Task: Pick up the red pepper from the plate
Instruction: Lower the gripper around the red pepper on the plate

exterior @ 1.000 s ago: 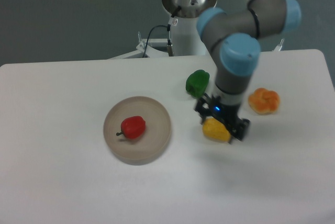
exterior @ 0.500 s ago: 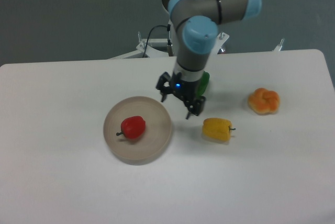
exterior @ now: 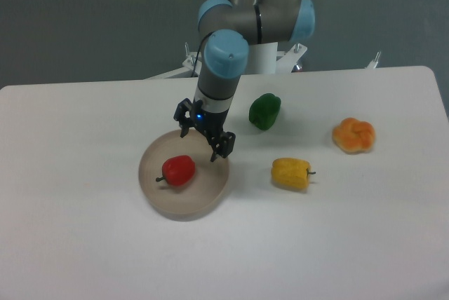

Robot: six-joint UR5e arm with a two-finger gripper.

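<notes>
The red pepper (exterior: pixel 179 170) lies on the left half of the round beige plate (exterior: pixel 203 198), its dark stem pointing left. My gripper (exterior: pixel 203 140) hangs over the plate's far right rim, up and to the right of the pepper and apart from it. Its two black fingers are spread, so it is open with nothing between them.
A green pepper (exterior: pixel 265 111) sits behind and right of the plate. A yellow pepper (exterior: pixel 290 173) lies to the plate's right, and an orange pumpkin-like item (exterior: pixel 353 135) further right. The robot base (exterior: pixel 252 55) and a cable stand at the table's back edge.
The arm has swung left from above the yellow pepper, past the green pepper, to over the plate's far right rim. The yellow pepper stays on the table; the gripper stays open.
</notes>
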